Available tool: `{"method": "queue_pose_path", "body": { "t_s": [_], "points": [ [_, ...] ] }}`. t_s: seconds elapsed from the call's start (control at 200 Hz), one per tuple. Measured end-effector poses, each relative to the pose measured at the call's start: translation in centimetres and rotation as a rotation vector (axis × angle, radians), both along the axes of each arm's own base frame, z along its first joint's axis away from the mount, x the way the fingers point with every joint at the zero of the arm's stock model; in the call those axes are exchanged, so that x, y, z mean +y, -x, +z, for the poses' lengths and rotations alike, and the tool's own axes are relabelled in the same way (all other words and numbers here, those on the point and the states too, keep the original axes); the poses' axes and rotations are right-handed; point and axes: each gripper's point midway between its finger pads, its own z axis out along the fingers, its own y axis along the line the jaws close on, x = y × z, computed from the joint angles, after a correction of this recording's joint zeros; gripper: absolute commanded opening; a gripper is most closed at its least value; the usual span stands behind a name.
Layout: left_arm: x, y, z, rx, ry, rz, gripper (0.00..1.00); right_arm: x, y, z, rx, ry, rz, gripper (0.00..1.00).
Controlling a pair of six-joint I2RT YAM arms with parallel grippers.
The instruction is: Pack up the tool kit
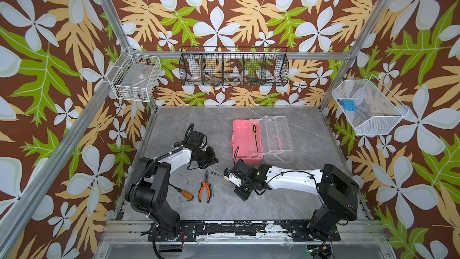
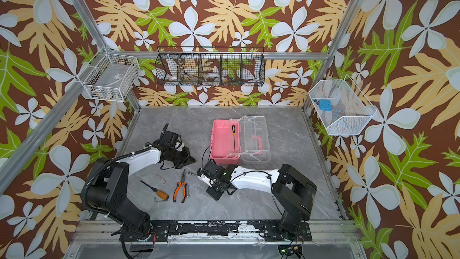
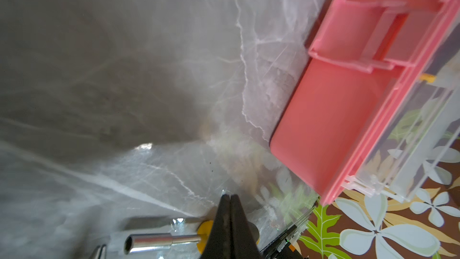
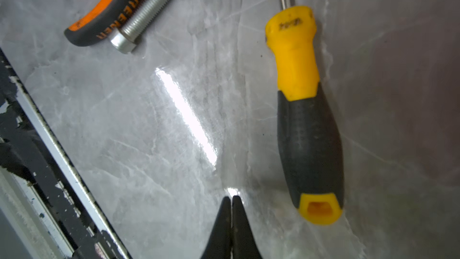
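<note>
The left gripper [image 3: 230,198] and the right gripper [image 4: 231,199] are both squeezed tight with nothing in them. The pink case [image 1: 242,143] lies open, nearer the tabletop's [image 1: 311,135] back edge. A yellow-black screwdriver [image 4: 308,133] lies just beside the right gripper.

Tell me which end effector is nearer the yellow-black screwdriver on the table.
Right. The right end effector, shut, lies just beside the handle of the yellow-black screwdriver. The left end effector, also shut, sits farther off, toward the pink case.
</note>
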Motion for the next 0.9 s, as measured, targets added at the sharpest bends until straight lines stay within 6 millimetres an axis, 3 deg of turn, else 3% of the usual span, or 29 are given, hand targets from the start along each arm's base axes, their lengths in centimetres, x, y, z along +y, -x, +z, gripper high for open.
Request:
{"method": "queue_pose_path", "body": {
  "t_s": [0.21,0.546,0.711,0.901],
  "points": [
    [-0.8,1.3,-1.7,0.032,-0.033,-0.047,0.00,-0.6,-2.6,-1.5,0.030,0.016,-0.094,0.00],
    [-1.5,2.4,-2.6,0.048,-0.055,-0.079,0.00,1.2,-10.2,-1.1,-0.020,-0.018,-0.210,0.04],
    [-2.2,3.4,-2.9,0.059,-0.061,-0.106,0.00,1.4,-12.4,-1.1,-0.016,-0.011,-0.238,0.11],
    [-4.5,5.6,-3.0,0.074,-0.054,-0.180,0.00,0.5,-14.3,-0.6,-0.021,-0.024,-0.286,0.22]
  ]
}}
